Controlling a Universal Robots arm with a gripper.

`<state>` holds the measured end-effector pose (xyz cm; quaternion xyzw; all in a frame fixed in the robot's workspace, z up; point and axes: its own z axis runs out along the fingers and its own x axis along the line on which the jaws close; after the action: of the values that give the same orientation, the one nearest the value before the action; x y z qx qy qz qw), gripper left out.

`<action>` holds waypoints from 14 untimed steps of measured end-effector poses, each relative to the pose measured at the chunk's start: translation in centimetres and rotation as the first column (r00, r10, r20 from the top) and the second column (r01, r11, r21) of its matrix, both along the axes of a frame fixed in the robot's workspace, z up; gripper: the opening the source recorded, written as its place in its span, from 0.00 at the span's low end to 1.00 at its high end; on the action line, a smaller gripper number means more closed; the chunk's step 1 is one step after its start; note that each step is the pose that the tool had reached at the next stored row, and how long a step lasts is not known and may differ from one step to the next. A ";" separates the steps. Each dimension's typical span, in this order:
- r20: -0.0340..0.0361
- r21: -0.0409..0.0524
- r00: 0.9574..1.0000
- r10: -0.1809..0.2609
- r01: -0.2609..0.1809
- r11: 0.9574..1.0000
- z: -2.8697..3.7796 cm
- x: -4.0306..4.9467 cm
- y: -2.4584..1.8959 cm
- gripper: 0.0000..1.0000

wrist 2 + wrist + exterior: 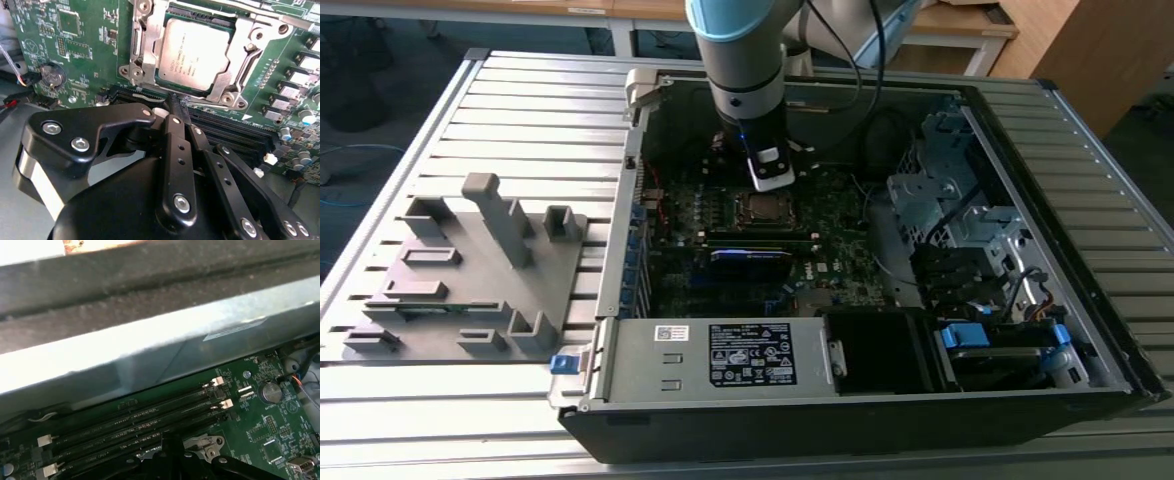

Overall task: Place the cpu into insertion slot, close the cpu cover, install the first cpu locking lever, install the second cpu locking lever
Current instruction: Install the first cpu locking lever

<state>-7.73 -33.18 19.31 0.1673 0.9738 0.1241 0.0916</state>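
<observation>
**The cpu** [192, 55] sits in the insertion slot [200, 11]. Its dull metal top shows through the window of the cpu cover [145, 50], which lies flat upon it; the placing and the closing of the cover are therefore judged done. In the exterior view, the slot lies near the middle of the green board [841, 225], inside the open computer case [854, 430].

The gripper [176, 102] stands just outside the slot's edge that faces the long black memory slots [227, 132]. Its fingers [172, 135] are drawn together to one narrow tip. Whether anything thin is pinched between them cannot be told.

The tip points toward the slot, so the chip lies straight ahead of it, just beyond that near edge, and the edge runs crosswise to the fingers. A bright rod [280, 20], judged to be a locking lever, lies along the slot's opposite edge, the side farthest from the tip.
</observation>
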 end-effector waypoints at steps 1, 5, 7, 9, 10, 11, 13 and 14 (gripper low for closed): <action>0.000 0.000 1.000 -0.004 0.004 1.000 -0.01 0.00 0.03 0.10; 0.000 0.000 1.000 -0.018 0.018 1.000 -0.08 0.00 0.12 0.10; 0.000 0.000 1.000 -0.026 0.026 1.000 -0.11 0.00 0.18 0.10; 0.000 0.000 0.999 -0.032 0.032 0.999 -0.14 0.04 0.24 0.10; 0.000 0.000 0.999 -0.035 0.035 0.999 -0.15 0.06 0.27 0.10; 0.000 0.000 0.999 -0.037 0.037 0.999 -0.16 0.10 0.31 0.10; 0.000 0.000 0.999 -0.040 0.040 0.999 -0.18 0.18 0.40 0.10; 0.000 0.000 0.999 -0.041 0.041 0.999 -0.19 0.22 0.45 0.10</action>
<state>-7.51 -32.73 19.12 0.1874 0.9701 0.1223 0.0942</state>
